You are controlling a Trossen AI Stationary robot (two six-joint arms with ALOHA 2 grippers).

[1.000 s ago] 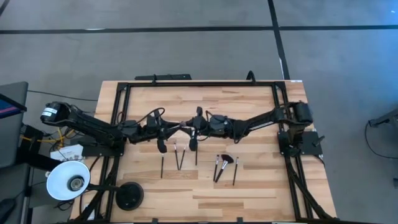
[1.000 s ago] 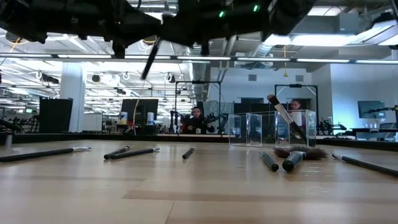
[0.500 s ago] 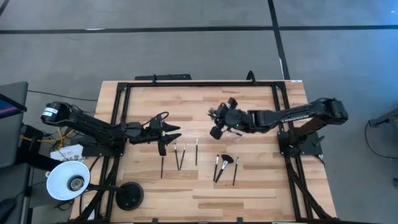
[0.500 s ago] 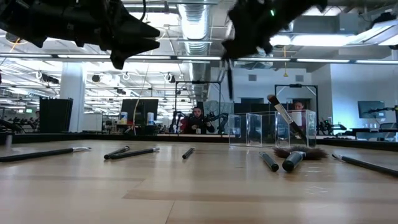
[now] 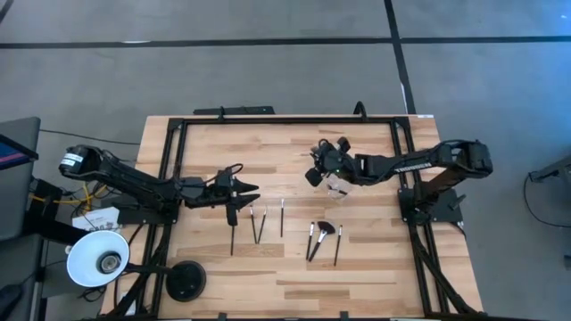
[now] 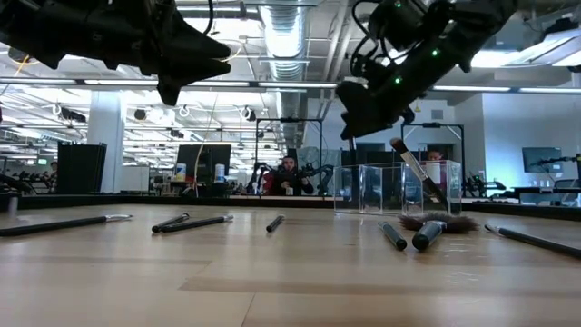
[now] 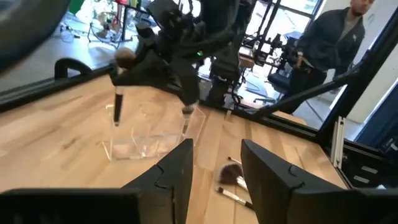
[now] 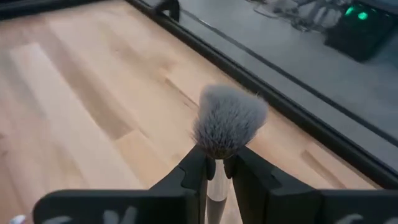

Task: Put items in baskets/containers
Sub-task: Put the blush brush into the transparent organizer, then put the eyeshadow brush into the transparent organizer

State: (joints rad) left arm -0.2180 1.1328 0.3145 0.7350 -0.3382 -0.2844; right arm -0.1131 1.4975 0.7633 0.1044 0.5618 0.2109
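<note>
The right gripper (image 8: 219, 167) hangs above the clear, colourless plastic cup (image 5: 337, 185), its two dark fingers clamped on the slim handle of a makeup brush with a grey fluffy head (image 8: 227, 119). In the left wrist view that brush hangs handle-down just above the cup's rim, at its left corner. The cup stands right of the table's centre, a little toward the far edge, and already holds one dark-handled brush (image 6: 414, 170) leaning tilted inside it.

The left gripper (image 5: 246, 190) hovers in the air left of centre, its fingers (image 7: 176, 174) spread apart and holding nothing — pointed toward the cup across bare wood.

The rest of the thin dark-handled brushes lie flat on the light wooden butcher-block table (image 5: 294, 267). A cluster of four (image 5: 259, 223) rests just below the left gripper's tips, roughly parallel. A second cluster — a fan-headed brush (image 5: 323, 234) with two slim ones beside it — lies nearer the front, just in front of the cup.

The black metal frame (image 5: 285, 119) runs along the far edge and both sides, well apart from either gripper. A white round lamp shade (image 5: 96, 259) sits beyond the table's left front corner. The front strip of the table is open wood, as is the band behind the cup up to the frame.
</note>
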